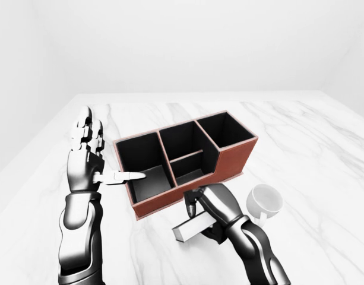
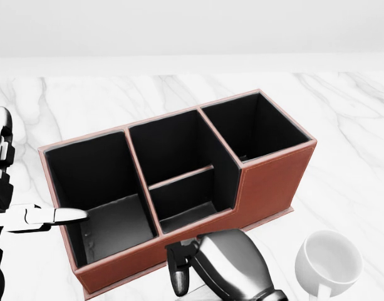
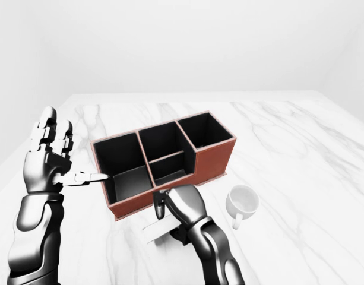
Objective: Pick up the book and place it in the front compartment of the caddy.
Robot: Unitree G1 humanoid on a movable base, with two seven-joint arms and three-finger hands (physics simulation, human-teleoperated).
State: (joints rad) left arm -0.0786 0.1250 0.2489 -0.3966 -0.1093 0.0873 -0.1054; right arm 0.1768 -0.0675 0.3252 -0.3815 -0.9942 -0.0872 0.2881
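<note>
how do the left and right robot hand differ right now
The left robot hand is raised beside the caddy, fingers spread open and holding nothing; the right robot hand is low by the caddy's near wall, fingers closed around the book. The left one points up, the right one curls downward. Both are glossy dark metal above the marble table.

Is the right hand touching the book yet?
Touching. In the left-eye view the right hand lies over the book, fingers curled round its upper edge beside the caddy.
</note>
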